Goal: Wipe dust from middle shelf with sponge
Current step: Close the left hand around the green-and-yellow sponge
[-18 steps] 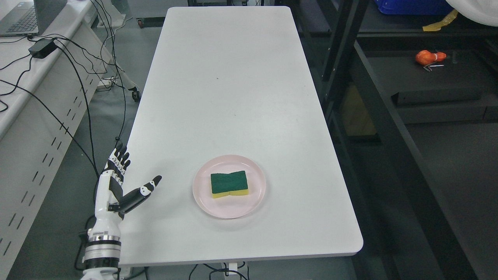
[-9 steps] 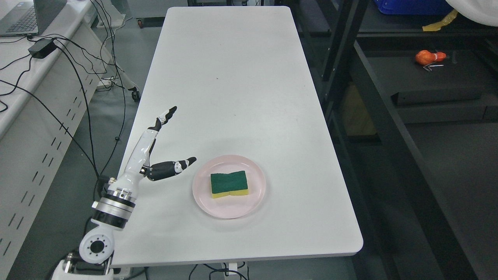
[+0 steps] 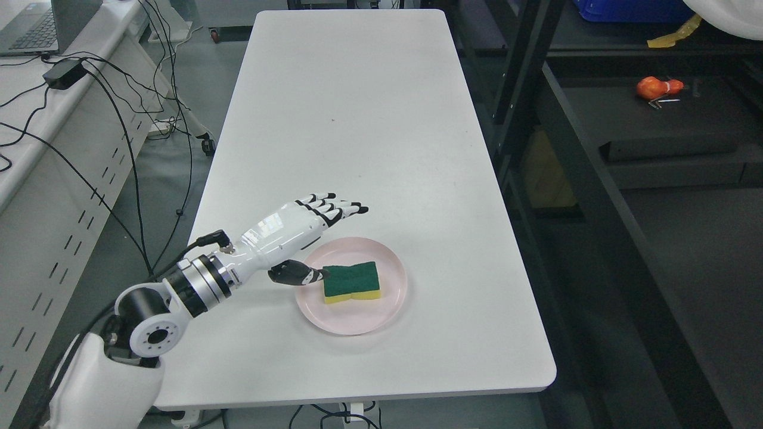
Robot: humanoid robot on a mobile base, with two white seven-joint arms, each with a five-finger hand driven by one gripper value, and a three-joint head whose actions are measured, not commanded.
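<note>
Sponge (image 3: 351, 281) on plate (image 3: 381, 310); left hand (image 3: 298, 229) overlaps plate's rim.

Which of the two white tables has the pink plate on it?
The long white table in the middle bears the pink plate; the side table at left carries a laptop and cables.

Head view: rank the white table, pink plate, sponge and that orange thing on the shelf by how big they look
1. white table
2. pink plate
3. sponge
4. orange thing, though it lies farther from the camera, so its true size is unsure.
</note>
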